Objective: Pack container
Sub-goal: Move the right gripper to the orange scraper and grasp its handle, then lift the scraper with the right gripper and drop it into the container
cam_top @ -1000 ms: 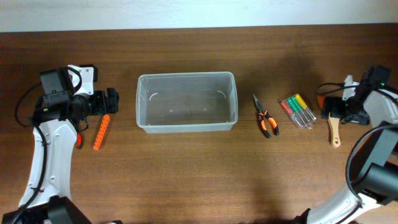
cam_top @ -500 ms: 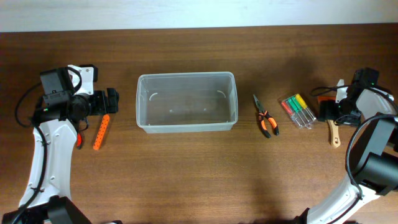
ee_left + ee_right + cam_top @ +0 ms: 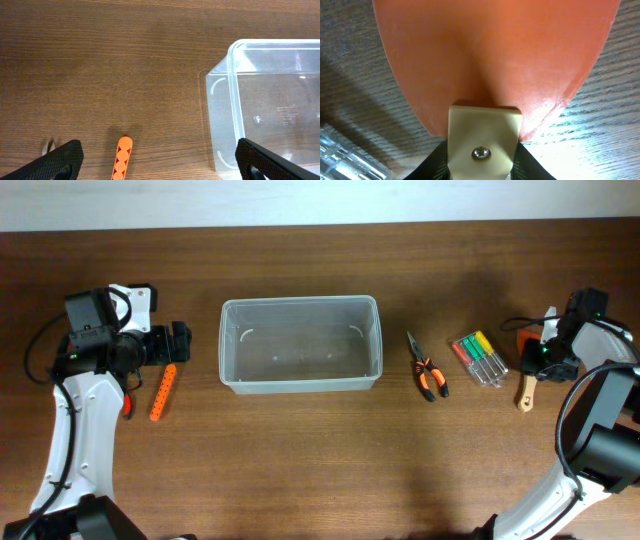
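The container [image 3: 300, 343], a shallow clear plastic bin, stands at mid-table; its near corner also shows in the left wrist view [image 3: 260, 100]. My left gripper [image 3: 178, 343] hovers to its left, open, its jaws [image 3: 160, 167] wide apart above an orange perforated strip [image 3: 122, 159] that lies on the table [image 3: 162, 392]. At the far right my right gripper [image 3: 540, 356] is shut on an orange spatula [image 3: 523, 393] with a wooden handle. The right wrist view shows both black fingers [image 3: 436, 159] pressed against the cream neck [image 3: 485, 142] below the orange blade [image 3: 495, 60].
Orange-handled pliers [image 3: 427, 368] and a clear case of coloured screwdrivers [image 3: 480, 358] lie between the container and my right gripper; the case's corner shows in the right wrist view [image 3: 345, 155]. The wooden table's far edge [image 3: 320, 225] runs along the back.
My right gripper has closed from wide open onto the spatula's neck, and the wooden handle has swung a little leftward. The left arm and the other things have not moved.
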